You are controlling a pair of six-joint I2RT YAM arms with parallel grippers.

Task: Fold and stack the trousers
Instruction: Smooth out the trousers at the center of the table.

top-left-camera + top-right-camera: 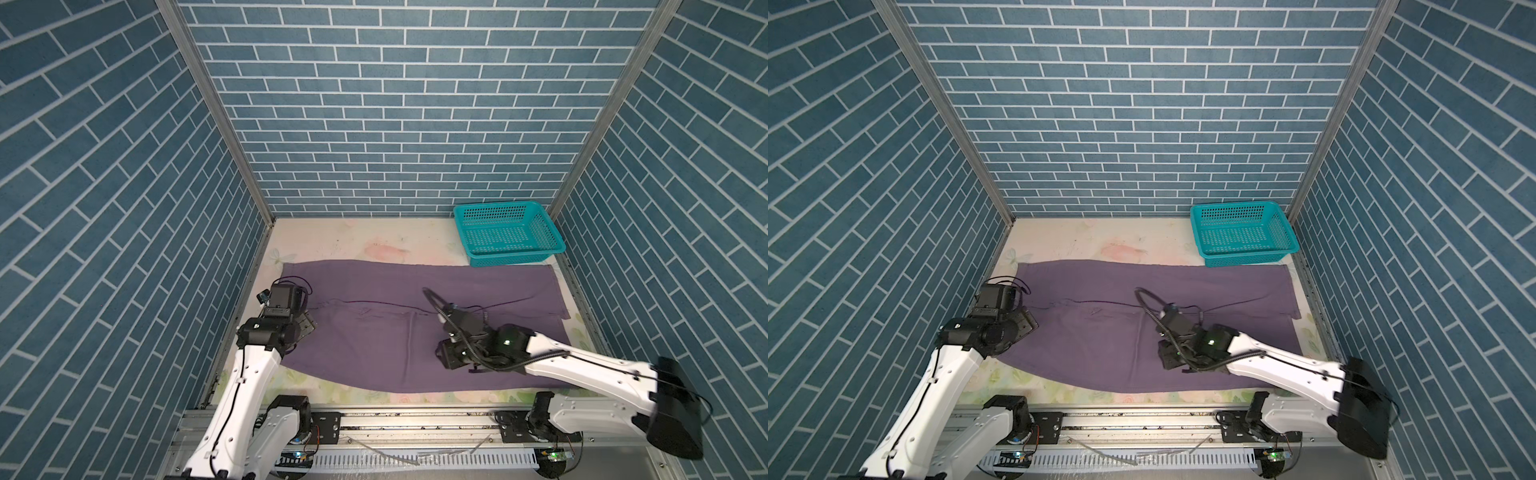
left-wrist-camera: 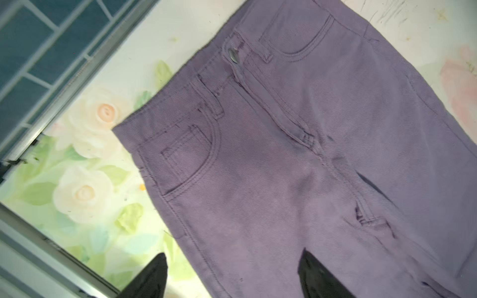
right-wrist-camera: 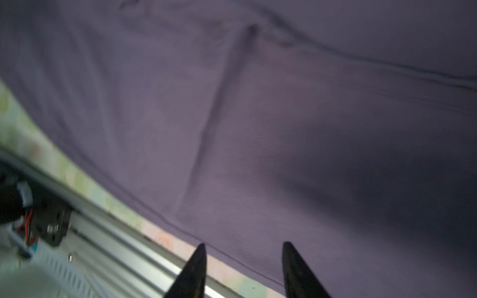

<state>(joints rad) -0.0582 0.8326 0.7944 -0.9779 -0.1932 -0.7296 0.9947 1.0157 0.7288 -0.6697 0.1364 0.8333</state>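
The muted-purple trousers (image 1: 374,332) (image 1: 1100,332) lie spread flat across the flowered table, with the waistband at the left and both legs running right. In the left wrist view the button, pockets and fly (image 2: 284,167) face up. My left gripper (image 1: 306,326) (image 2: 233,252) hovers at the waist end, open wide: one finger is over the table, the other over the cloth. My right gripper (image 1: 442,358) (image 3: 244,243) is open just above the near leg's front edge (image 3: 258,116), and nothing is between its fingers.
A teal plastic basket (image 1: 511,255) (image 1: 1246,255) stands at the back right corner, touching the far leg's back edge. Blue brick walls close in three sides. A metal rail (image 1: 415,419) runs along the front edge.
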